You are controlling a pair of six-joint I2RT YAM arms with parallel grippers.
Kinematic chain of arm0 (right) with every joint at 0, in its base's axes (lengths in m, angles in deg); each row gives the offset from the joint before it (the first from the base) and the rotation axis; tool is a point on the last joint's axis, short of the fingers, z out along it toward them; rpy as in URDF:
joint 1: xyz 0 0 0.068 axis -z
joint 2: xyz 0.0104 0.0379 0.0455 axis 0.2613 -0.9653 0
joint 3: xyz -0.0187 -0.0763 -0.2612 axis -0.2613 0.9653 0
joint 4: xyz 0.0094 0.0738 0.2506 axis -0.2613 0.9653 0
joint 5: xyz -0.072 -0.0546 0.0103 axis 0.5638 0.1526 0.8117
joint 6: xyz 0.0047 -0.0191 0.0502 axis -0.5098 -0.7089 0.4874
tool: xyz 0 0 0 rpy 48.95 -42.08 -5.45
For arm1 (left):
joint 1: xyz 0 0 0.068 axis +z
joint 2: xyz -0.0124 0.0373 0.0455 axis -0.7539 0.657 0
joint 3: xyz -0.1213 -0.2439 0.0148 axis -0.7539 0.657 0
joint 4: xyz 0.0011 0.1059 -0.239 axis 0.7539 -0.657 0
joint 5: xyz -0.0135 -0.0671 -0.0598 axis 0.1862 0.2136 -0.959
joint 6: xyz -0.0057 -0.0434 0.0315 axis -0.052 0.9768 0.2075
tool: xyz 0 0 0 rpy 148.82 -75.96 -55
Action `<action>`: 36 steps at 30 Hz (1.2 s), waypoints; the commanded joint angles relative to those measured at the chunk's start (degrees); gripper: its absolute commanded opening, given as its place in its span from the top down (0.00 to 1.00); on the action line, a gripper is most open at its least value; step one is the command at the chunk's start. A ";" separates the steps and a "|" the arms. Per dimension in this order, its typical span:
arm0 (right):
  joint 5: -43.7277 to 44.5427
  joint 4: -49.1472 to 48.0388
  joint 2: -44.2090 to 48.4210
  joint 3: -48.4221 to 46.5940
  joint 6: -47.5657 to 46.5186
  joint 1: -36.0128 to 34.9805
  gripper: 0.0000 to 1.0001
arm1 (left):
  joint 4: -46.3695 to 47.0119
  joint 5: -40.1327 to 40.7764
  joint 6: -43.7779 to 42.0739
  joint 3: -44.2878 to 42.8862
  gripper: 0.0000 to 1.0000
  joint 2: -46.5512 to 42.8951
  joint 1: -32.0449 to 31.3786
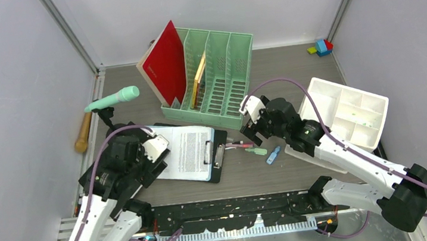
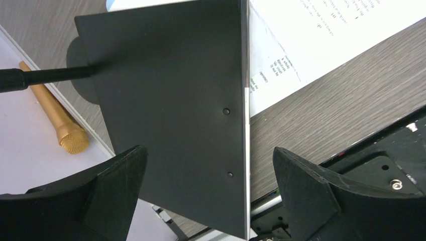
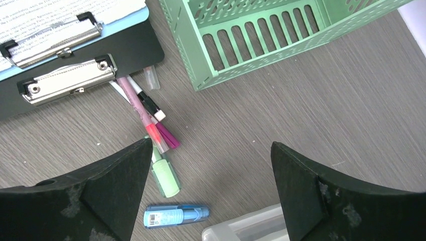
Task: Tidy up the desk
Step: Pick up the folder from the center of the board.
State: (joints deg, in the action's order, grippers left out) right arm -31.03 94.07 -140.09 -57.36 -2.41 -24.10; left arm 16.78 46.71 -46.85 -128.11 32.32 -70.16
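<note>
The desk (image 1: pixel 290 76) is a grey-brown wood-grain top. A black clipboard (image 1: pixel 218 156) lies on it left of centre, and a blue one with a printed sheet (image 1: pixel 187 150) lies on top of that. My left gripper (image 1: pixel 150 163) hovers open over their left end; in the left wrist view its fingers (image 2: pixel 115 175) straddle a black board corner (image 2: pixel 176 100) without touching it. My right gripper (image 1: pixel 251 129) hangs open above loose pens (image 3: pixel 145 110), a green highlighter (image 3: pixel 166 178) and a blue marker (image 3: pixel 176 216).
A mint-green file rack (image 1: pixel 218 75) at the back holds a red notebook (image 1: pixel 169 62). A white compartment tray (image 1: pixel 348 112) sits on the right, toy blocks (image 1: pixel 321 47) in the far corner. A green microphone on a stand (image 1: pixel 113 99) and a gold microphone (image 1: pixel 84 134) are at the left.
</note>
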 commanded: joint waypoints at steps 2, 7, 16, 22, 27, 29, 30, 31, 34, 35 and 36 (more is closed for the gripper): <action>1.22 -3.29 0.07 0.76 -0.32 -0.07 0.06 | -1.26 2.51 -3.50 0.82 0.00 0.60 0.29; 1.71 -3.47 -2.17 0.67 -0.69 -0.13 0.06 | -0.98 2.57 -7.08 4.01 0.00 -0.97 0.23; 3.31 -4.09 -3.50 1.11 -1.80 -0.13 0.06 | 5.85 5.34 -11.39 13.85 0.00 -0.82 0.23; 3.33 -4.12 -4.02 1.22 -2.01 -0.13 0.06 | 12.40 9.68 -14.72 19.67 0.00 0.44 0.15; 3.38 -4.20 -3.87 1.38 -2.14 -0.08 0.06 | 17.77 13.06 -16.86 24.03 0.00 -0.24 0.14; 3.26 -4.26 -3.86 1.49 -2.28 -0.12 0.06 | 19.61 14.18 -17.86 25.70 0.00 -1.38 0.14; 3.25 -4.22 -3.97 1.51 -2.29 -0.13 0.06 | 20.06 14.44 -18.47 26.36 0.00 -2.17 0.14; 3.14 -4.09 -4.09 1.34 -2.29 -0.09 0.06 | 20.22 14.52 -19.01 26.94 0.00 -3.02 0.14; 2.93 -3.79 -4.52 1.23 -2.30 -0.13 0.07 | 19.79 14.39 -20.21 28.15 0.00 -5.82 0.14; 2.83 -3.78 -4.58 1.22 -2.30 -0.09 0.07 | 19.28 14.02 -20.50 28.36 0.00 -6.63 0.14; 2.80 -3.78 -4.57 1.22 -2.30 -0.12 0.07 | 18.34 13.56 -20.84 28.63 0.01 -7.48 0.14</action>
State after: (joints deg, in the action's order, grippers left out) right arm -28.38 92.38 -144.29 -55.94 -4.18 -24.10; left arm 33.26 59.82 -64.84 -100.16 28.01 -70.19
